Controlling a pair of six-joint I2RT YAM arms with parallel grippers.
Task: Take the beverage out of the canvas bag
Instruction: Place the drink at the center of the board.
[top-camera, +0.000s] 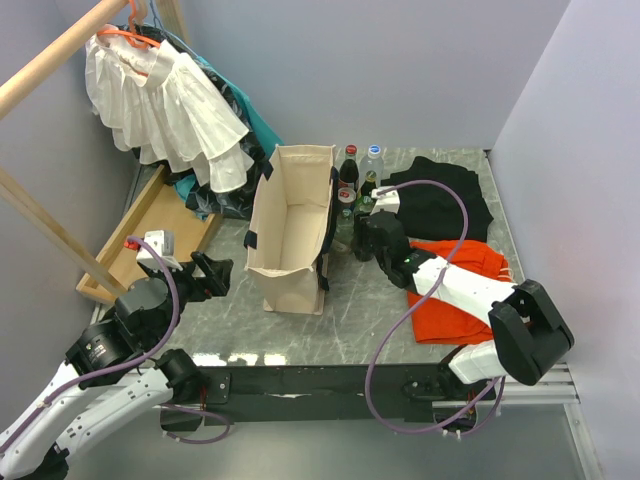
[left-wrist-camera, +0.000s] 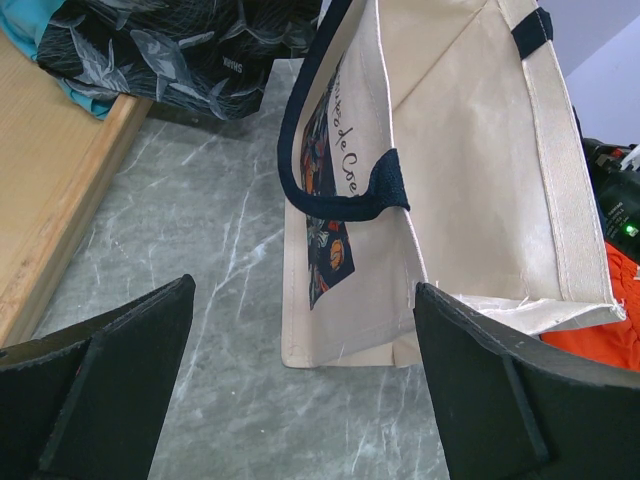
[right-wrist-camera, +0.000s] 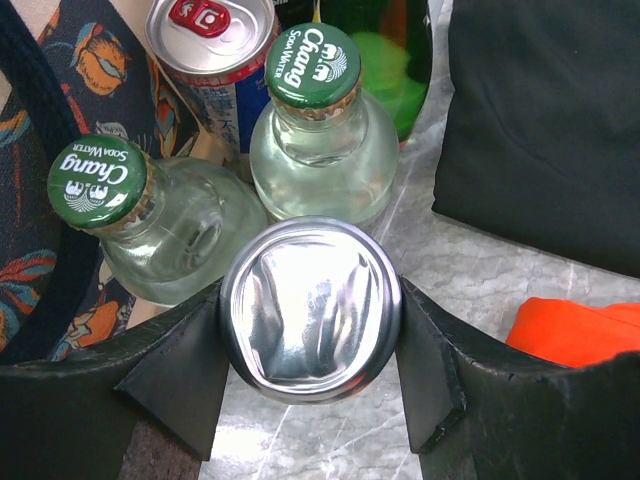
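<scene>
The canvas bag (top-camera: 290, 230) stands upright and open-topped on the marble worktop (top-camera: 350, 320). Crowded against its right side are two Chang soda bottles (right-wrist-camera: 320, 130), a red-topped can (right-wrist-camera: 215, 35) and a green bottle (right-wrist-camera: 385, 50), with a black garment (top-camera: 440, 200) and an orange garment (top-camera: 455, 290) beyond. The right end effector (right-wrist-camera: 312, 330), reaching low, clamps the silver-lidded beverage (right-wrist-camera: 312, 300) just outside the bag. The left end effector (left-wrist-camera: 305, 380) gapes wide, facing the bag's left side.

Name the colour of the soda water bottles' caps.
Caps: green with white lettering; clearest in right wrist view.
</scene>
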